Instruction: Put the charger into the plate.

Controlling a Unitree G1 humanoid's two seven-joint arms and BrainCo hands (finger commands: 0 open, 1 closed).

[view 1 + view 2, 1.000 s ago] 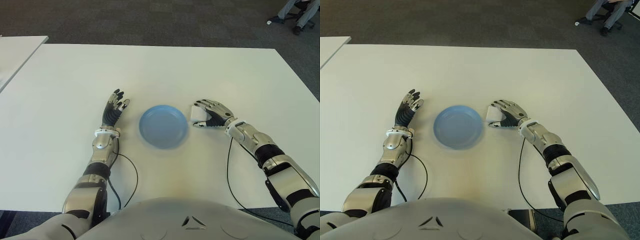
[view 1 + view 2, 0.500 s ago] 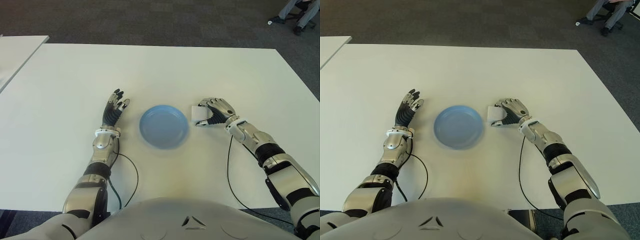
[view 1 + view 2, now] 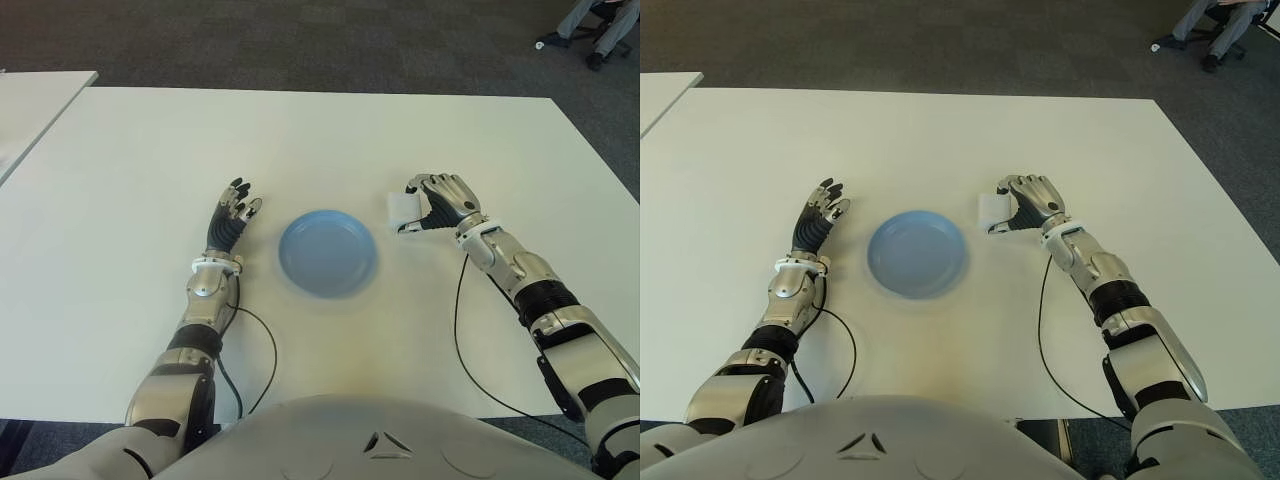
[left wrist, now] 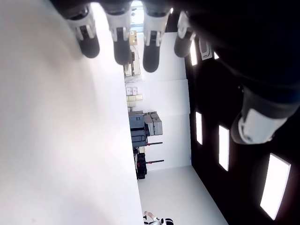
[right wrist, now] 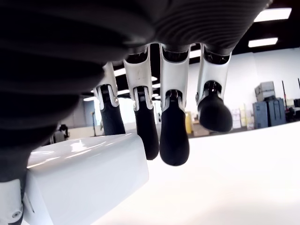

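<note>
Right hand, curled around the white charger, thumb on one side and fingers draped over the other; held just beyond the right rim of the blue plate, not over it yet. Looks lifted a little off the bench, though contact underneath cannot be made out. Seen from the wrist, a grip by the fingertips only, block sitting low against the palm side, nothing wrapped under it.

Outward from there: plate near the middle of the bench, nothing in it. Left hand on the far side of the plate, well apart from it, fingers spread and holding nothing, idle.

Judged step: gripping the charger and lifting it off the bench, with the release not yet done.

Risks from here. Smooth, hard, boxy casing under a fingertip pinch, so likely to twist or slide out if swung sideways quickly. Low carry height, so could clip the raised rim and shove or tip the light plate rather than clear it. Early opening would land the block on the rim or the bench. Drop from too high could bounce it back out of the shallow dish.
</note>
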